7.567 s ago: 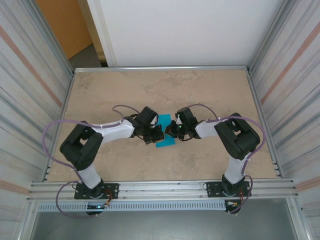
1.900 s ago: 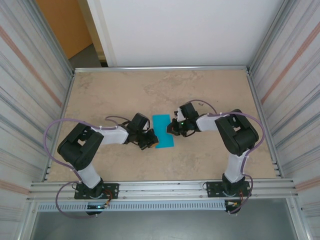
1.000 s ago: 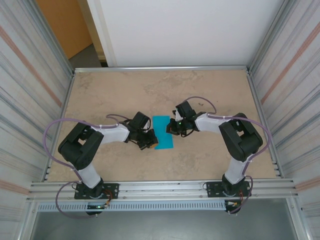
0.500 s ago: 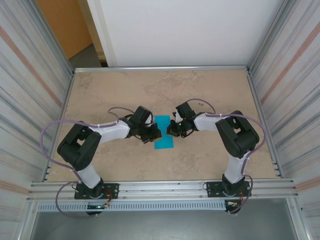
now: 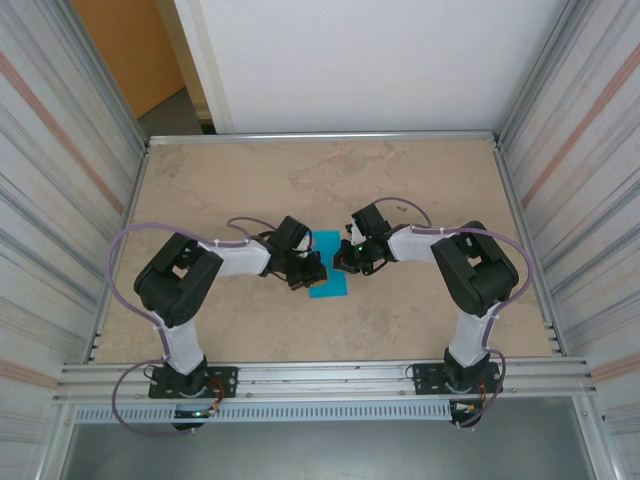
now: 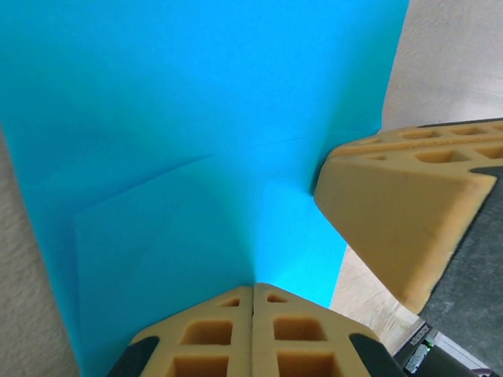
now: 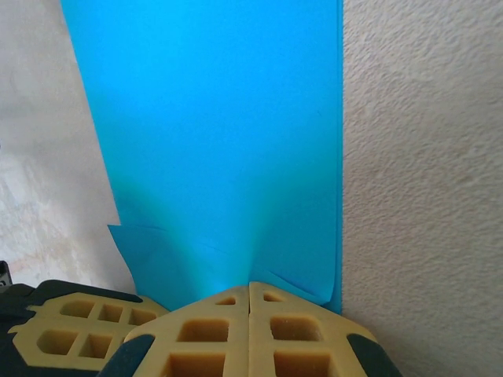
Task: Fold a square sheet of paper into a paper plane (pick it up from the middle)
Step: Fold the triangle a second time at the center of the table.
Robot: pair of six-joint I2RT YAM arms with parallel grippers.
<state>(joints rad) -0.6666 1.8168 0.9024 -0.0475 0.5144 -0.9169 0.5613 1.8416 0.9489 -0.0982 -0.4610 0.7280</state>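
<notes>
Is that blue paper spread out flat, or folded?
Folded: the paper shows an overlapping flap edge and creases in the left wrist view; from above it looks oblong.

Smooth matt paper (image 6: 196, 102); table (image 7: 424, 157) seemingly gritty.

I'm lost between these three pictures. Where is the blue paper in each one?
Top external: the blue paper lies mid-table, between the left claw and the right claw.
Left wrist: upper left and centre, above the claw's yellow tips.
Right wrist: centre, running top to bottom.
Shared landmark: the tan table bordering the paper.
</notes>
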